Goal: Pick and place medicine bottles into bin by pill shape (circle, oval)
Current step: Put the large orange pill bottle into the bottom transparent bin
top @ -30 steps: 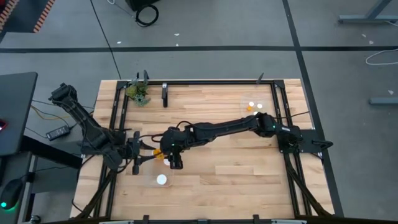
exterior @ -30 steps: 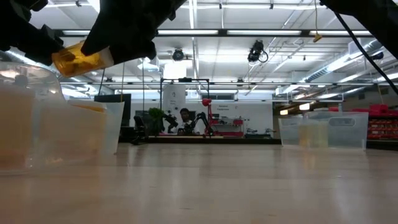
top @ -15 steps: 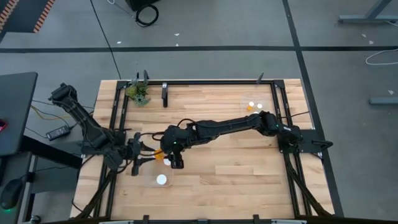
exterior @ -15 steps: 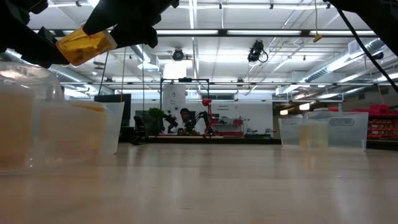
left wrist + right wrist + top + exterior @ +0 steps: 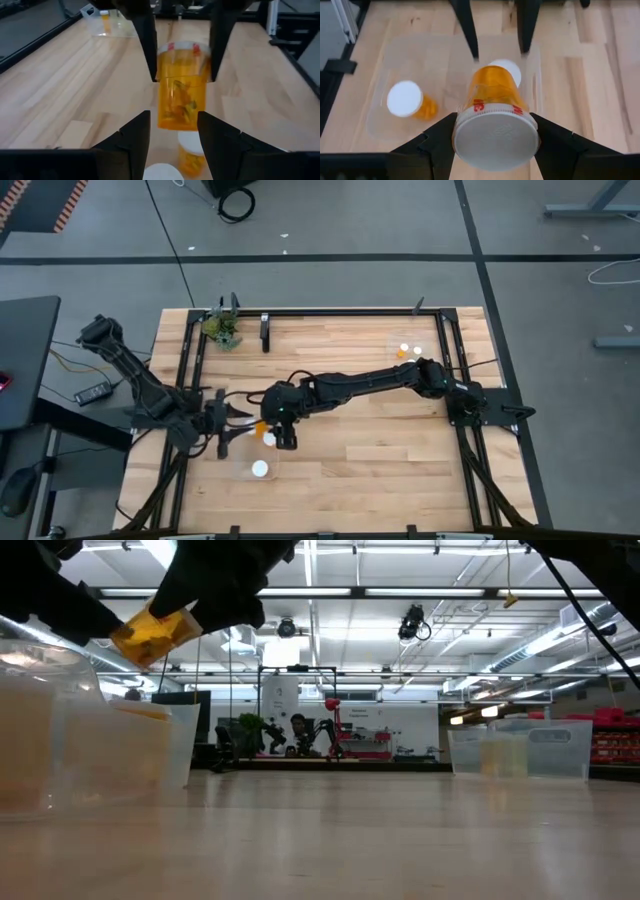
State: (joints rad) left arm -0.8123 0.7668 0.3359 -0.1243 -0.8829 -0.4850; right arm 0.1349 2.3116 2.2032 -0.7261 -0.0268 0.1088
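An amber bottle (image 5: 262, 427) with a white cap hangs in the air between my two grippers, above a clear bin (image 5: 243, 471) near the table's front left. My right gripper (image 5: 496, 150) reaches in from the table's right and is shut on the bottle (image 5: 495, 95). My left gripper (image 5: 174, 122) is open, with its fingertips on either side of the bottle's base end (image 5: 176, 117). In the bin are two more bottles: one stands upright, and of the other only the white cap (image 5: 510, 70) shows. My right gripper pinches the bottle's white cap (image 5: 495, 137) between its two fingers (image 5: 437, 142), one on each side of the rim. The fingers come from the table's right, slanting down. The bottle sticks out beyond them, tilted with its base end (image 5: 135, 640) lower, clear of the bin.
A second clear bin (image 5: 420, 356) with a few bottles stands at the far right and also shows in the left wrist view (image 5: 107, 22). A small green plant (image 5: 222, 330) stands at the far left corner. Black frame rails (image 5: 340, 311) run along the table's edges.
My left gripper is still open around the bottle's base end. The bottle is still between both grippers.
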